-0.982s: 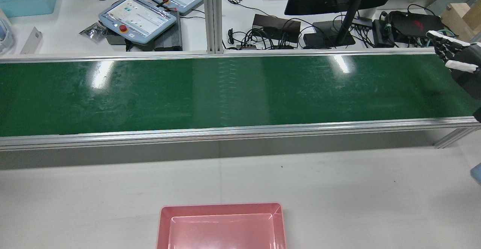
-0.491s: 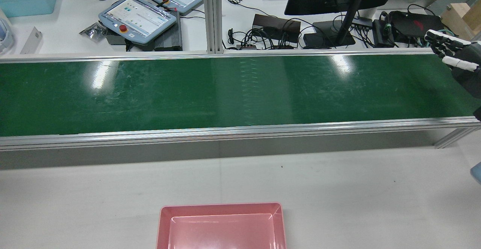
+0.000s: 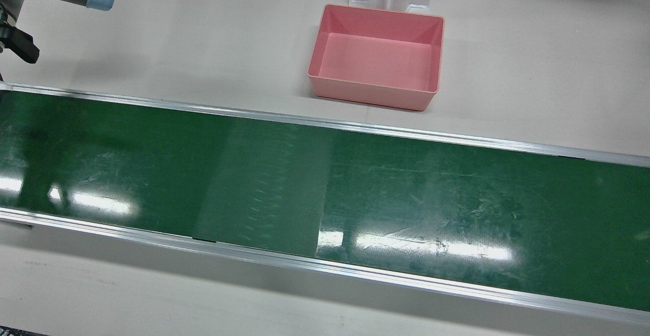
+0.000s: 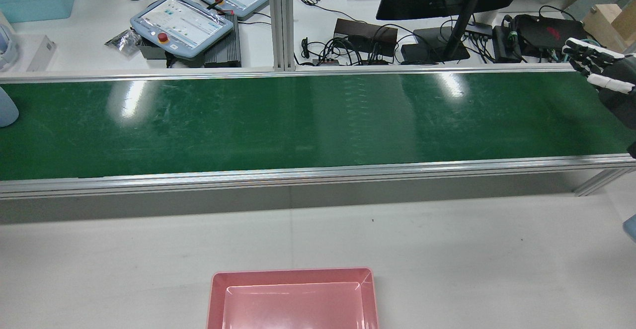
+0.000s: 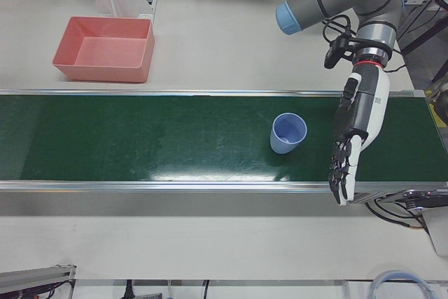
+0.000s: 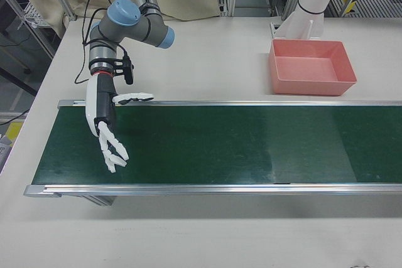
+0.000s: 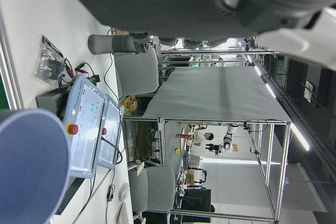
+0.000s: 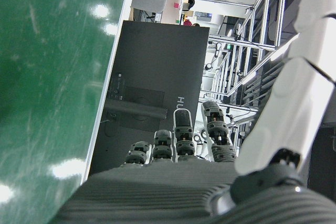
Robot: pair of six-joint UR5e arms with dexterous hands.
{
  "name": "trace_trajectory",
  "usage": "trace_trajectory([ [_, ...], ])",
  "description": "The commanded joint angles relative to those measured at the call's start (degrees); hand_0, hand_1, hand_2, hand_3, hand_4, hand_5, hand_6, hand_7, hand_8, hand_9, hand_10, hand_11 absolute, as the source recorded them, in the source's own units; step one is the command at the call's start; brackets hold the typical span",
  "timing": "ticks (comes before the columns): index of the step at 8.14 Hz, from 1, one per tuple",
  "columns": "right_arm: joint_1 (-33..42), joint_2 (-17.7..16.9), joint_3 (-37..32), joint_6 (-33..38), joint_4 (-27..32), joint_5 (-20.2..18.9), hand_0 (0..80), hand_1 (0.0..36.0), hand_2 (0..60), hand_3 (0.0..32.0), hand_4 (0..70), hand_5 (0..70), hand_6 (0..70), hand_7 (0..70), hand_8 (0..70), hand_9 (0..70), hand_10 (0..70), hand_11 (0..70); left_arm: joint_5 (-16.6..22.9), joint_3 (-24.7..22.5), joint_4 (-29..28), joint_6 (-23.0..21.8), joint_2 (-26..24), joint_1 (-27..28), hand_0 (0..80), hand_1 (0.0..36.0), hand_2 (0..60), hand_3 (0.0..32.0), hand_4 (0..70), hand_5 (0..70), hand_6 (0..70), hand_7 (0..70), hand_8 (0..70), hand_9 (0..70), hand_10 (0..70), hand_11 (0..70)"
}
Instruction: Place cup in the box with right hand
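One pale blue plastic cup [image 5: 288, 133] stands upright on the long green conveyor belt [image 5: 140, 138], just beside the left hand [image 5: 357, 131], fingers apart. The right hand [image 6: 107, 127] is spread, empty. One pink rectangular plastic box [image 5: 105, 48] sits beside the belt.

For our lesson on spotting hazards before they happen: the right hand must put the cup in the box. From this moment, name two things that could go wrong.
1. The blue cup stands on the green belt beside the left hand, far from the open right hand; a mistimed grab could miss it or tip it.
2. The pink box sits off the belt, so a loose grip might drop the cup on the carry.
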Motion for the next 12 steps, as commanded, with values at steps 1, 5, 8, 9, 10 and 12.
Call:
trace_trajectory([
  [1,0.07,-0.06,0.0,0.0,0.0,0.0,45.9,13.4,10.6,0.0,2.1,3.8,5.7,19.7,2.0,7.5,3.1,5.8,-0.05,0.0,0.0,0.0,0.0,0.0,0.0,0.0,0.0,0.0,0.0,0.0,0.0,0.0,0.0,0.0,0.0,0.0],
  [5,0.16,-0.06,0.09,0.0,0.0,0.0,46.0,14.1,10.9,0.0,0.1,3.5,4.7,16.3,0.0,3.7,0.6,2.3,0.04,0.0,0.0,0.0,0.0,0.0,0.0,0.0,0.0,0.0,0.0,0.0,0.0,0.0,0.0,0.0,0.0,0.0],
  [8,0.16,-0.15,0.0,0.0,0.0,0.0,46.1,14.1,10.9,0.0,0.1,3.6,4.7,16.4,0.0,4.0,0.7,2.4,-0.05,0.0,0.0,0.0,0.0,0.0,0.0,0.0,0.0,0.0,0.0,0.0,0.0,0.0,0.0,0.0,0.0,0.0],
  [9,0.16,-0.15,0.0,0.0,0.0,0.0,46.0,14.2,11.2,0.0,0.2,3.6,4.8,16.7,0.1,4.3,0.7,2.5,0.04,0.0,0.0,0.0,0.0,0.0,0.0,0.0,0.0,0.0,0.0,0.0,0.0,0.0,0.0,0.0,0.0,0.0],
  [10,0.16,-0.06,0.0,0.0,0.0,0.0,46.0,14.3,11.3,0.0,0.4,3.6,4.8,16.8,0.1,4.4,0.9,2.7,-0.05,0.0,0.0,0.0,0.0,0.0,0.0,0.0,0.0,0.0,0.0,0.0,0.0,0.0,0.0,0.0,0.0,0.0],
  [12,0.16,-0.06,0.0,-0.09,0.0,0.0,46.1,14.2,11.4,0.0,0.5,3.6,4.8,16.8,0.1,4.4,0.8,2.7,0.04,0.0,0.0,0.0,0.0,0.0,0.0,0.0,0.0,0.0,0.0,0.0,0.0,0.0,0.0,0.0,0.0,0.0],
])
